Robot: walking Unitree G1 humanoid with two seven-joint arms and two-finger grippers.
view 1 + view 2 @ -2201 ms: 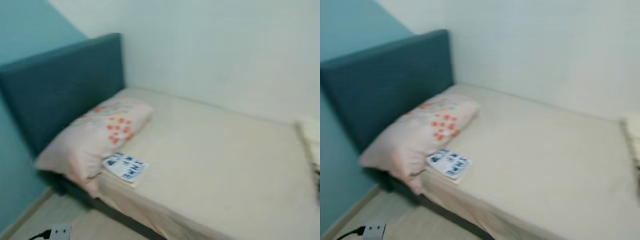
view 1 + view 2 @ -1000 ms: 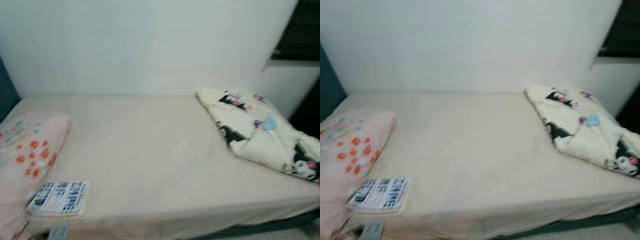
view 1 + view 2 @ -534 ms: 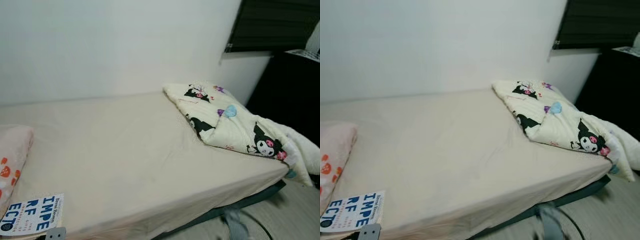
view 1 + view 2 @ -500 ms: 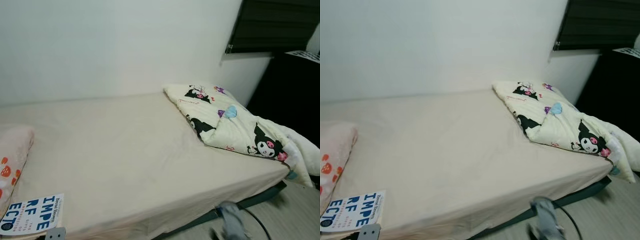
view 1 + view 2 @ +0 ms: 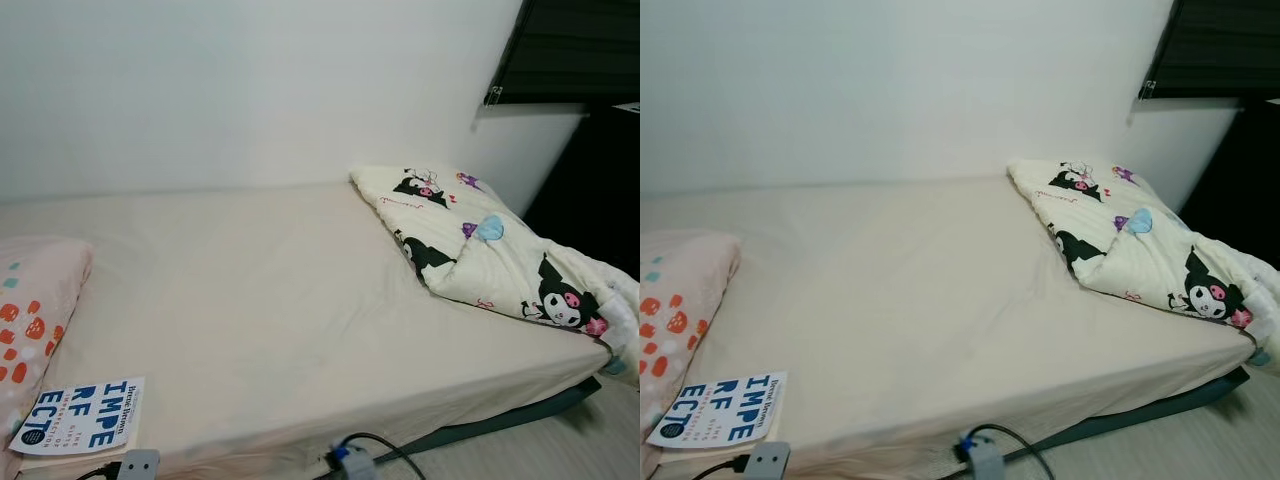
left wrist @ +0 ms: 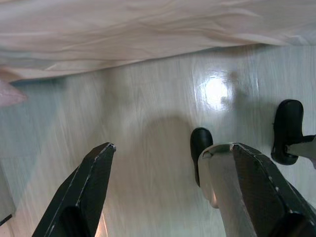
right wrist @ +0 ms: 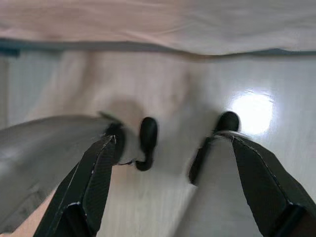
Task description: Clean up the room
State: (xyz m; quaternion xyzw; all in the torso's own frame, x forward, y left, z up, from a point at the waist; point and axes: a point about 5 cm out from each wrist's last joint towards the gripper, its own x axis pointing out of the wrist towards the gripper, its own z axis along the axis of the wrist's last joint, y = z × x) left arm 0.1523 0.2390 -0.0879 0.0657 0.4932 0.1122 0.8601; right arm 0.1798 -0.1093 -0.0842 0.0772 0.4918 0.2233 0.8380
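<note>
Bed sheet (image 5: 260, 300): plain cream. Pillow (image 5: 30, 320), at 9 o'clock: pale pink, printed with orange and teal spots. Book (image 5: 85, 415), at 7 o'clock: white cover, bold blue lettering. Blanket (image 5: 480, 250), at 3 o'clock: cream, patterned with black cartoon figures plus pink, purple and light blue accents. Wall (image 5: 250, 90): plain white. Floor (image 6: 148, 113): pale wood grain.
</note>
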